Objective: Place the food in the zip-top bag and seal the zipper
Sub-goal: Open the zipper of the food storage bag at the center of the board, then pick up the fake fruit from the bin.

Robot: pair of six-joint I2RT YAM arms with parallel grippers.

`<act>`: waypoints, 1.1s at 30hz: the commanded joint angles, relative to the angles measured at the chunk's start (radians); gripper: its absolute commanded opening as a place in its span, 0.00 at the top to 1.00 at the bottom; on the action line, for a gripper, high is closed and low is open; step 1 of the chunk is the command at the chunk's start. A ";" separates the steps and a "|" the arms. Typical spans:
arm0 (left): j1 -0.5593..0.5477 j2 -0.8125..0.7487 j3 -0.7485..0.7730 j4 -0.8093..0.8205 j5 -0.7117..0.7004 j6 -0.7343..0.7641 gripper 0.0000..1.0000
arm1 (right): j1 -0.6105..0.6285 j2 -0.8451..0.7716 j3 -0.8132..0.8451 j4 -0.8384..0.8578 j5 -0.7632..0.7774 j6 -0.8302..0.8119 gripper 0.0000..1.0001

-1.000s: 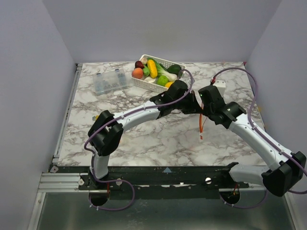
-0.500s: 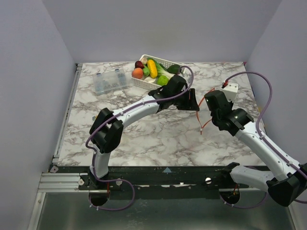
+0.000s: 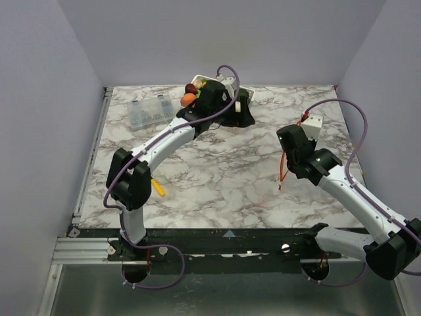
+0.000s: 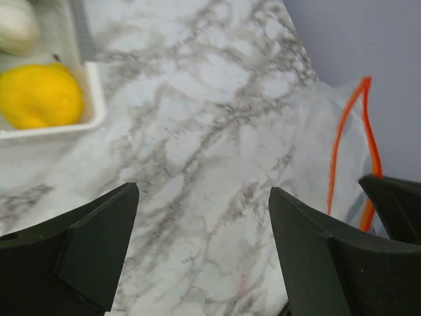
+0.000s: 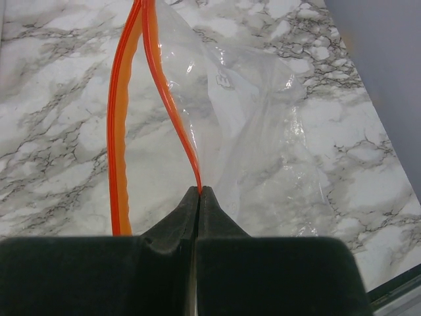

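My right gripper is shut on one red-orange strip of the zipper, holding the clear zip-top bag off the table with its mouth parted. From above, the bag's zipper hangs below that right gripper at the right of the table. My left gripper is open over bare marble, with nothing between its fingers. A yellow piece of food lies in the white basket just ahead and to its left. From above, the left gripper sits by the basket, which it mostly hides; dark purple food and orange food show.
A clear compartment box stands at the back left. A small yellow-handled tool lies near the left arm's base. The bag's zipper edge shows at the right of the left wrist view, against the right side wall.
My left gripper opened and swung from the bag's mouth back to the basket. The right arm pulled the bag slightly right and kept its grip.
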 commanded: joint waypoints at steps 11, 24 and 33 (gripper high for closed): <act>0.165 0.225 0.310 0.072 -0.782 0.190 0.17 | 0.002 0.037 0.011 0.081 0.033 -0.057 0.99; 0.234 0.365 0.461 -0.090 -0.759 -0.029 0.34 | 0.001 0.055 0.007 0.124 -0.016 -0.090 0.99; 0.252 0.324 0.396 -0.100 -0.866 0.000 0.25 | 0.001 0.074 0.000 0.136 -0.050 -0.090 0.99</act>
